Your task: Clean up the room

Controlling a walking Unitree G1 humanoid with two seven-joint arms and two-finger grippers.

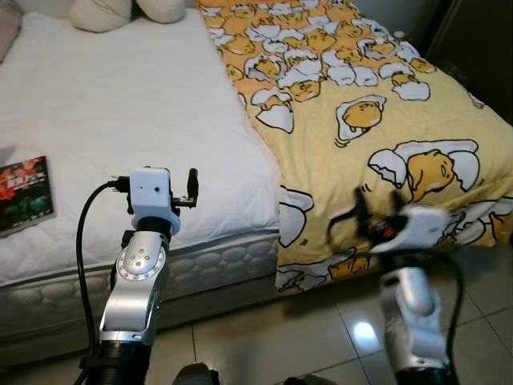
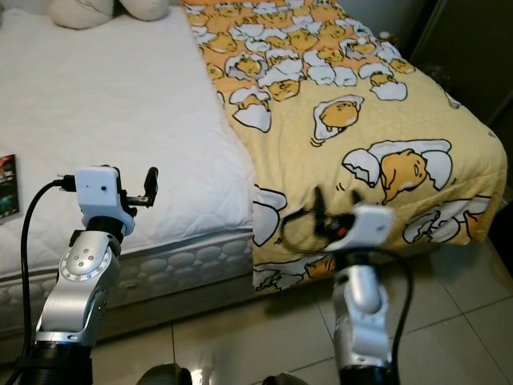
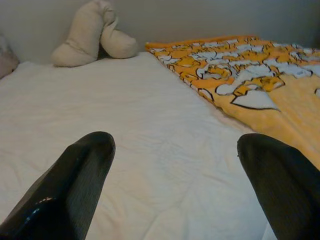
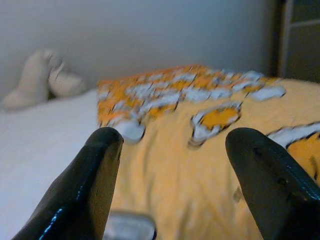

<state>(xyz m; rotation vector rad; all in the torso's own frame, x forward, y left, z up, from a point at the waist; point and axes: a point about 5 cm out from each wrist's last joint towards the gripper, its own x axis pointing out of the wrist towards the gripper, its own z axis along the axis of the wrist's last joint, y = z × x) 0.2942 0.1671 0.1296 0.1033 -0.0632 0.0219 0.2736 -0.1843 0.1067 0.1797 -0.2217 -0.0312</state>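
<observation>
Left gripper (image 3: 175,185) is up at the near edge of the bed (image 1: 144,120), its two black fingers (image 3: 70,190) spread wide apart with nothing between them, pointing out across the white mattress sheet. Off to the left of it, a book (image 1: 24,192) with a dark red cover lies flat on the mattress, close to that same near edge and well apart from the gripper. Far back on the bed, a cream stuffed toy (image 3: 92,35) slumps against the wall at the head end. Moving right, a yellow blanket (image 1: 369,104) printed with egg characters covers the right half of the bed, its left border running along the bare white sheet and its lower end draping over the foot of the mattress toward the tiled floor (image 1: 304,337). Right gripper (image 4: 175,175) hangs just in front of that draped end, a little blurred in the head views, fingers also standing well apart and empty, aimed up along the blanket. Beyond the bed's right side stands dark furniture (image 1: 473,48).
</observation>
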